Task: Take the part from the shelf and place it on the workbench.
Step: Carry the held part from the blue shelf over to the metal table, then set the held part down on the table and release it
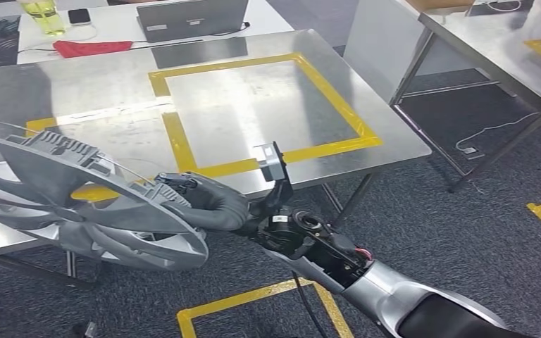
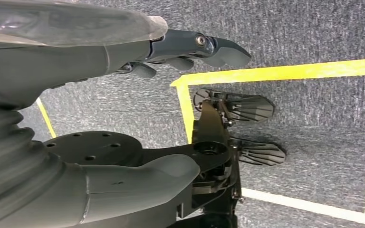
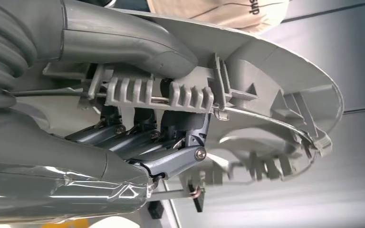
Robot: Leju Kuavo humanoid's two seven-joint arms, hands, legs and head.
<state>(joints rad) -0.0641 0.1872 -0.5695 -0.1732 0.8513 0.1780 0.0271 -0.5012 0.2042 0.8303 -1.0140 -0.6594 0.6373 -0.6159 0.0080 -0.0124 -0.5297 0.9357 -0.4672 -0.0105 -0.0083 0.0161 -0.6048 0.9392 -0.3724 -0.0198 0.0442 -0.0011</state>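
Note:
The part is a large grey plastic ring-shaped frame with ribs and spokes. My right hand grips it at its near rim and holds it in the air over the workbench's front left corner. The workbench is a steel table with a square of yellow tape on it, just beyond the part. In the right wrist view the dark fingers curl round a ribbed bar of the part. My left hand hangs over the grey carpet, its fingers apart and holding nothing.
On a table behind the workbench are a laptop, a red cloth and a yellow-green bottle. A second steel table stands at the right. Yellow tape marks the carpet near my feet.

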